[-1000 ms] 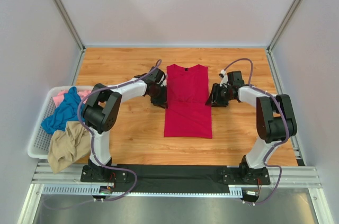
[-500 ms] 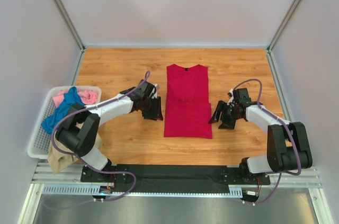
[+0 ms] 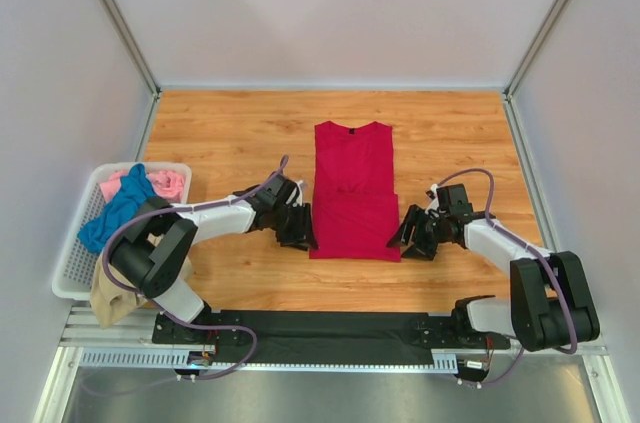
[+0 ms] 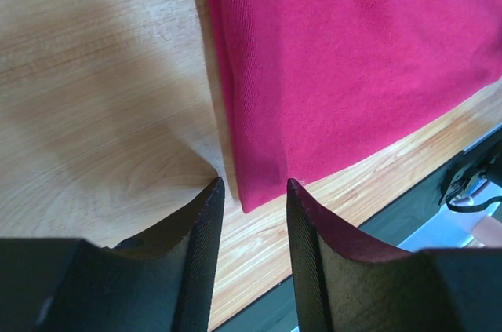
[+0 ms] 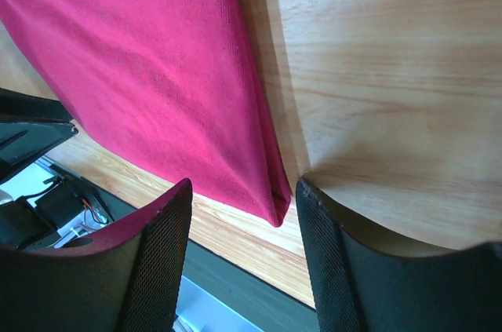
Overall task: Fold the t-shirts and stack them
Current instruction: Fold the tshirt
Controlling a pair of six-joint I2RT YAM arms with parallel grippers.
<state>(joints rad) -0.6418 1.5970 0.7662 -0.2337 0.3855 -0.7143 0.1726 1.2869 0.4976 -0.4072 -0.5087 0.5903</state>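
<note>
At the left edge of the table (image 3: 230, 133) a white basket (image 3: 70, 268) holds a teal shirt (image 3: 120, 208), a pink shirt (image 3: 170, 183) and a tan shirt (image 3: 125, 278) hanging over its near rim; the left gripper (image 4: 252, 187) is released, fingers apart around the near left corner of the red shirt (image 3: 352, 188); this shirt lies folded narrow at the middle; the right gripper (image 5: 243, 191), released too, straddles its near right corner.

Now at near corners of red t-shirt (image 3: 352, 193): left gripper (image 4: 252, 189), right gripper (image 5: 245, 192)
</note>
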